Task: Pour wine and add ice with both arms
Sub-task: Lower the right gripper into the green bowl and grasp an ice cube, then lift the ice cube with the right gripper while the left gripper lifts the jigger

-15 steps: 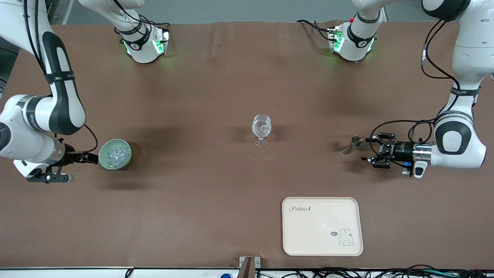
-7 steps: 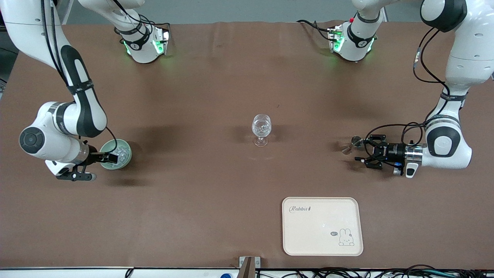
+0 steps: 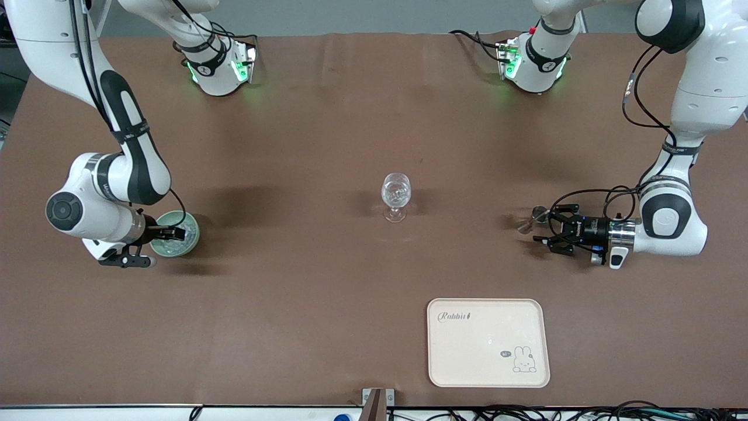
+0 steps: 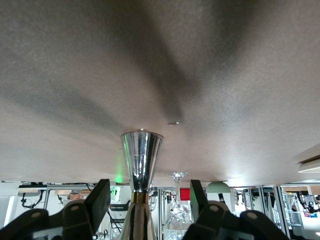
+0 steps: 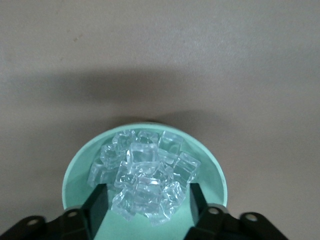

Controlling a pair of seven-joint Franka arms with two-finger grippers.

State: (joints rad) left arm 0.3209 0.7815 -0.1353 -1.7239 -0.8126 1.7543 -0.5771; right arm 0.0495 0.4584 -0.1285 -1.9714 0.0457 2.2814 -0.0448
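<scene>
right gripper (image 3: 175,233): low over the green bowl (image 3: 188,245) at the right arm's end of the table; in the right wrist view the fingers (image 5: 98,202) straddle the ice (image 5: 145,175) with a gap on each side. Spread, nothing held.
left gripper (image 3: 540,231): at the metal measuring cup (image 3: 532,220) toward the left arm's end; in the left wrist view the fingers (image 4: 100,199) flank the cup's waist (image 4: 140,197) with air either side. Not clamped yet.
glass (image 3: 395,195): upright mid-table, well apart from both grippers.
tray (image 3: 488,342): nearer the front camera than the glass, untouched.
risk, ice: lumps are slick and heaped; I'd expect a pinch to squirt one out or catch several, which then drop on the way to the glass.
risk, bowl: a fingertip catching the rim could tip or shove it.
risk, cup: tall, narrow, light; uneven finger contact would likely topple it and spill whatever is in it. Contents not visible.
cup axis: long axis vertical, mouth up, double cone pinched at the waist.
ice axis: none, a loose heap.
</scene>
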